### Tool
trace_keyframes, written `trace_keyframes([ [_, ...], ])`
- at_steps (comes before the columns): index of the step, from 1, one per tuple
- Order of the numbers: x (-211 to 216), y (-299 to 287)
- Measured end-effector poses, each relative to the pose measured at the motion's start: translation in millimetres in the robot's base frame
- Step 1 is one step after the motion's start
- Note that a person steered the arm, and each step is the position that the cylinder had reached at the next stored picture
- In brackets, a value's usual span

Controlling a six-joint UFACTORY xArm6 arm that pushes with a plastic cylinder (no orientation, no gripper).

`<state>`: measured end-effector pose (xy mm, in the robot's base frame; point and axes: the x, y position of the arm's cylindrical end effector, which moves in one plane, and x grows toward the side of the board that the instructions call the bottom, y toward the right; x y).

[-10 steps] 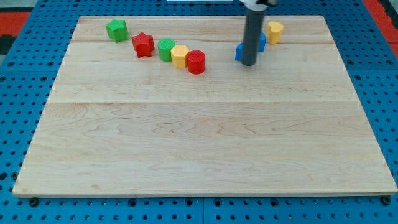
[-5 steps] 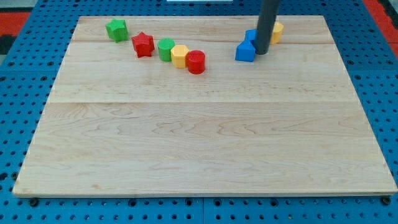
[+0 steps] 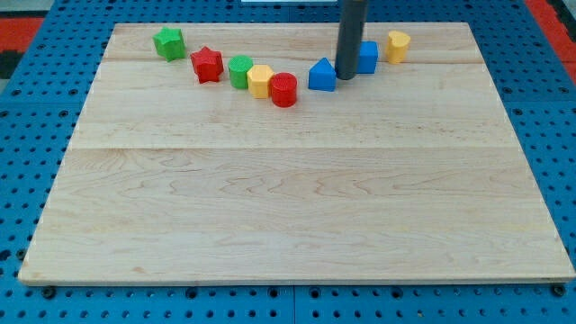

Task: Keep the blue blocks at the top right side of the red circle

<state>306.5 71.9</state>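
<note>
The red circle [image 3: 283, 89] lies at the upper middle of the wooden board [image 3: 297, 207], last in a row of blocks. A blue pointed block [image 3: 322, 76] sits just to its right, a small gap apart. A second blue block [image 3: 365, 57] lies farther right and a little higher, partly hidden by the rod. My tip [image 3: 346, 76] stands between the two blue blocks, touching the right side of the pointed one.
A green block [image 3: 168, 42], a red star [image 3: 206, 64], a green cylinder [image 3: 239, 71] and a yellow block [image 3: 260, 81] run in a line down to the red circle. Another yellow block [image 3: 398, 45] lies near the top right.
My tip swung right around the blue blocks, then came back left between them. The pointed blue block slid left toward the red circle and away from the other blue block.
</note>
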Motion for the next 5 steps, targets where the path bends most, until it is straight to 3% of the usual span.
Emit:
trace_keyframes([
  [2, -16, 128],
  [3, -37, 96],
  [5, -65, 93],
])
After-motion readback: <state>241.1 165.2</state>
